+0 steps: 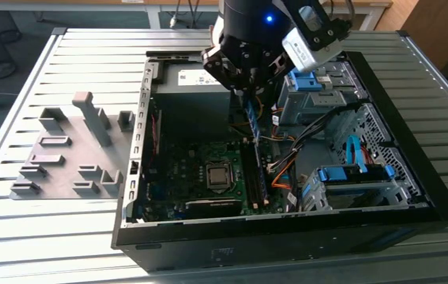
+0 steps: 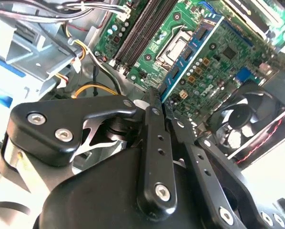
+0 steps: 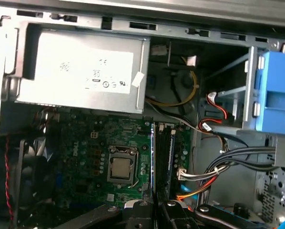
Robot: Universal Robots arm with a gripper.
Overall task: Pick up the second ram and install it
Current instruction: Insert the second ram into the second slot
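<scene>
Pinching the second ram by its top edge, gripper hangs mid-frame above the motherboard. Judged light, stiff, fragile; grip edges only.

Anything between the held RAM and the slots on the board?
Nothing visible. The claw is shut on the RAM, holding it edge-down above the motherboard. In the first wrist view the RAM hangs just beside the slots, with no cable or part across the gap. The orange and grey cables lie off to one side.
</scene>
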